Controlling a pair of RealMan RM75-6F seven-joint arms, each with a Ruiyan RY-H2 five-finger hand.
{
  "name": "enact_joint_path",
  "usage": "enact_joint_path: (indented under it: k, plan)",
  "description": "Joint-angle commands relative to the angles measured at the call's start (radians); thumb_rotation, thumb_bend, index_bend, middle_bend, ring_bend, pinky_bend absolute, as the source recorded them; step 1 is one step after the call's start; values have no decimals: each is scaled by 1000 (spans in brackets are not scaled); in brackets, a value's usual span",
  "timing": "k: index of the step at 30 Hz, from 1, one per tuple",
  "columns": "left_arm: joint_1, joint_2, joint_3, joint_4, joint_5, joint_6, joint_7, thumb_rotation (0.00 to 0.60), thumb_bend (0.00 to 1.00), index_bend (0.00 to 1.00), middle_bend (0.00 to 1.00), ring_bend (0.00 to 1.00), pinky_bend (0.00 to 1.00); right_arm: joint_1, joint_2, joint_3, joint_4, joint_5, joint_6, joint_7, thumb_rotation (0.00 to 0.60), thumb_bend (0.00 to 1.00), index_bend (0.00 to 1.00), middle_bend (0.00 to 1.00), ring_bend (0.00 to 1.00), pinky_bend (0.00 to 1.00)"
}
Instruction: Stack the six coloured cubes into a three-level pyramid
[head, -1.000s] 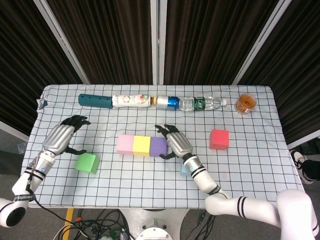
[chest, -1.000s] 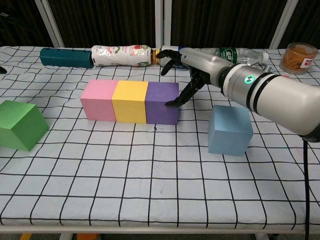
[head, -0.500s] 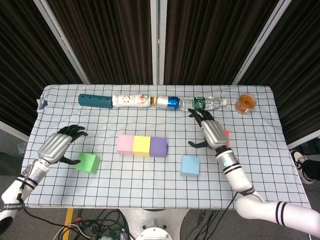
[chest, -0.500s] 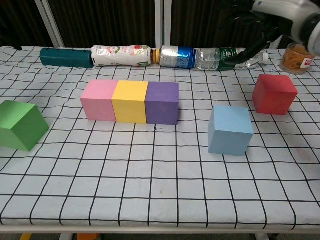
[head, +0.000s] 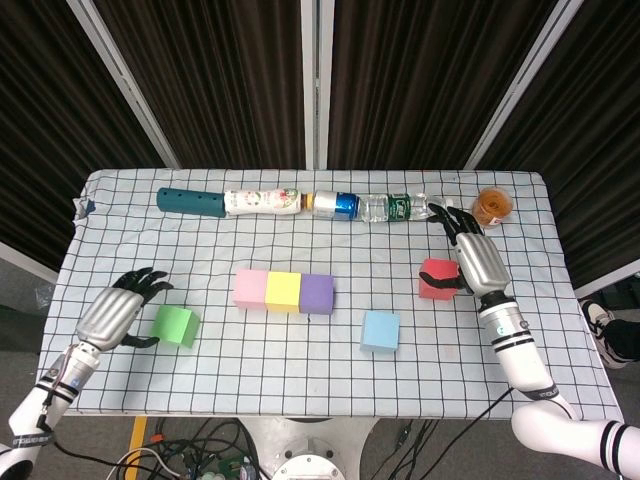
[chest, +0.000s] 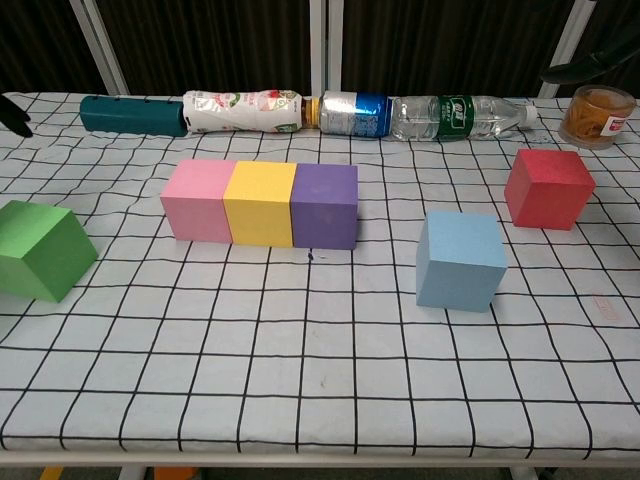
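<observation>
Right hand (head: 477, 262) hangs over the red cube (head: 437, 279), its dark fingers spread and its thumb reaching toward the cube's left edge; whether it touches cannot be told from the head view, and nothing is held in it. In the chest view only a dark fingertip shows at the top right corner, above the red cube (chest: 547, 188), which sits flat on the checked tablecloth (head: 300, 340). Left of the red cube, and nearer the front edge, lies the blue cube (head: 380, 331), standing alone and well apart from the others. Further left, three cubes form a tight row touching side to side: the purple cube (head: 317, 293), the yellow cube (head: 282, 291) and the pink cube (head: 250, 288), all on the table as a single level with nothing stacked on top. The green cube (head: 175, 326) rests near the left front of the table, slightly turned against the grid lines. Just beside it on its left is the left hand (head: 113, 316), fingers apart and loosely curved, holding nothing; a thumb tip lies close to the cube's left face, though contact cannot be judged. Along the back of the table runs a line of things laid end to end: a teal cylinder (head: 189, 201), a white flowered bottle (head: 262, 202), a blue can (head: 338, 205) and a clear water bottle (head: 405, 208). At the back right corner stands a small amber jar (head: 491, 207).
</observation>
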Motion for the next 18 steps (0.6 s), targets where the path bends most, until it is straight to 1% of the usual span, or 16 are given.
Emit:
enact_joint_path:
  k: [1,8,13,15,18]
  plan:
    - [-9,-28,7,15,-12,-29,38,600,79,203,92,59,125,-4,5,-5,-2,-4,-1,4,600,112,28,184,6,13]
    - [-5,-49,16,16,-48,-49,89,600,79,199,87,59,125,-9,7,-12,4,-6,-4,11,600,112,29,184,6,13]
    - [-13,-92,11,59,-86,-82,102,600,78,208,89,59,125,-11,-7,-18,18,-17,-3,28,600,113,28,185,6,13]
    - [-16,-109,5,75,-98,-88,97,600,78,226,109,62,125,-12,-11,-21,22,-21,-5,32,600,112,28,185,6,13]
    - [-12,-139,-1,109,-96,-72,94,600,87,272,177,110,125,-14,-11,-26,25,-25,-7,34,600,112,29,185,6,13]
